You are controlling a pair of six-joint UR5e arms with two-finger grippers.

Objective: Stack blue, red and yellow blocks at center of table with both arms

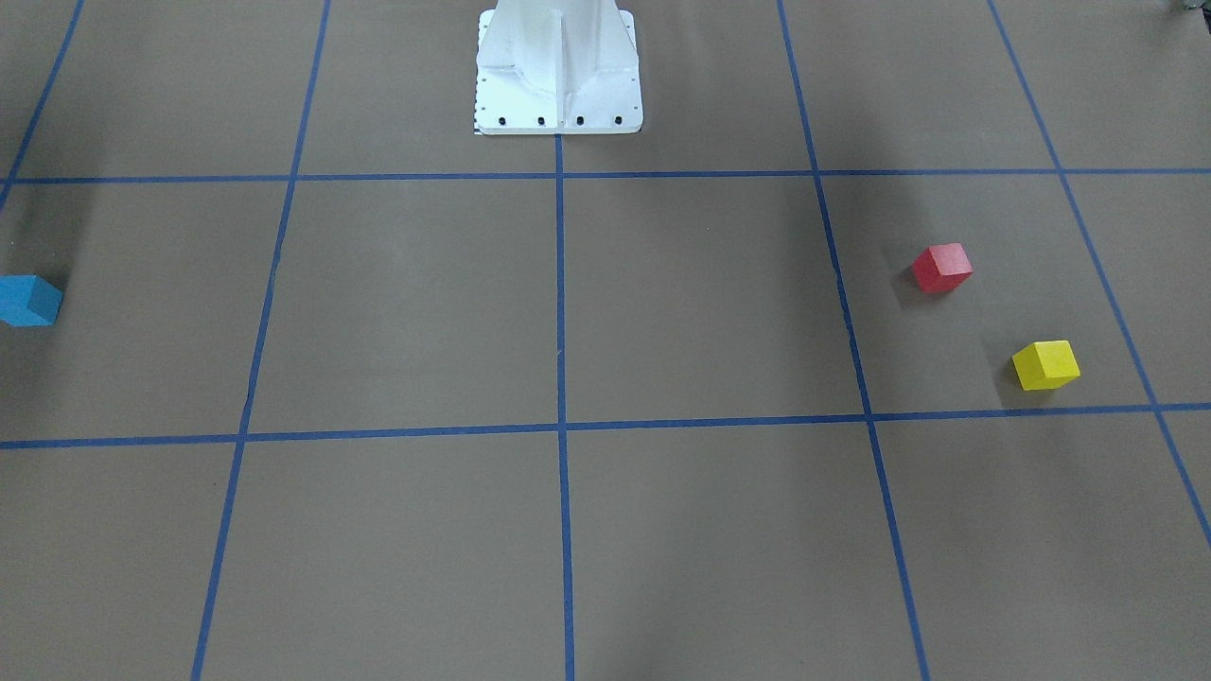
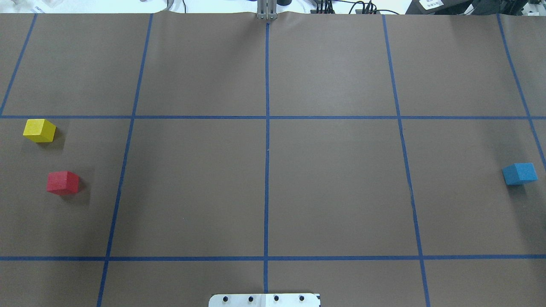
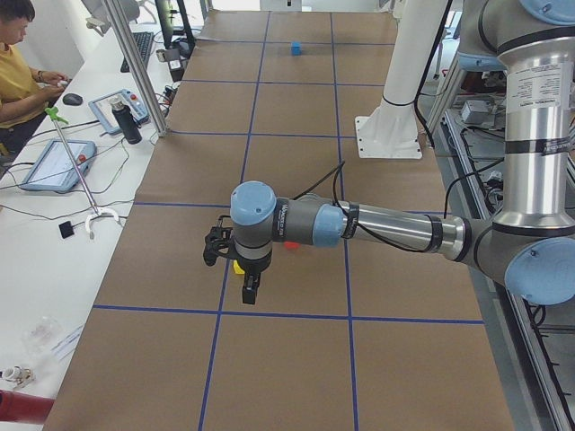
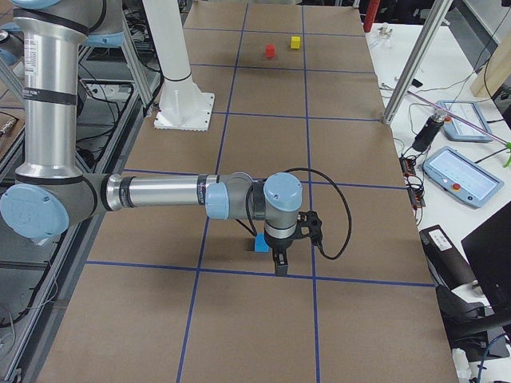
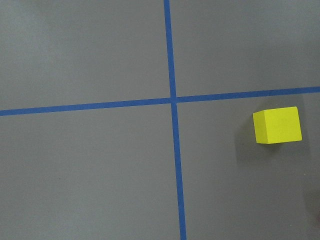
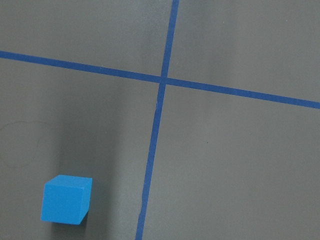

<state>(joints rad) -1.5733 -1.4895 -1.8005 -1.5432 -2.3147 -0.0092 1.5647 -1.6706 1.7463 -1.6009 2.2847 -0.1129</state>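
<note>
Overhead, the brown counter (image 2: pixel 332 187) appears divided into large squares by blue tape lines (image 2: pixel 267 140), with all three blocks resting singly on its surface in the middle row of squares. The yellow block (image 2: pixel 39 130) and the red block (image 2: pixel 63 182) lie near each other but apart at the robot's left end, the yellow one farther from the white pedestal (image 2: pixel 264 300) than the red. The blue block (image 2: pixel 519 174) sits alone at the robot's right end, well apart from the other two.

Seen from the left end, the left arm (image 3: pixel 386 229) reaches out level over the counter, and the left gripper (image 3: pixel 250 289) hangs pointing downward above the surface close to the yellow block, which shows partly beneath the wrist. Seen from the right end, the right arm (image 4: pixel 160 194) is stretched the same way, with the right gripper (image 4: pixel 279 265) pointing down just beside the blue block, which is partly hidden behind it. Neither gripper shows in any closer view, so I cannot tell how wide the fingers of either one stand.

A person (image 3: pixel 16 63) sits at a side bench along the counter's far edge
</note>
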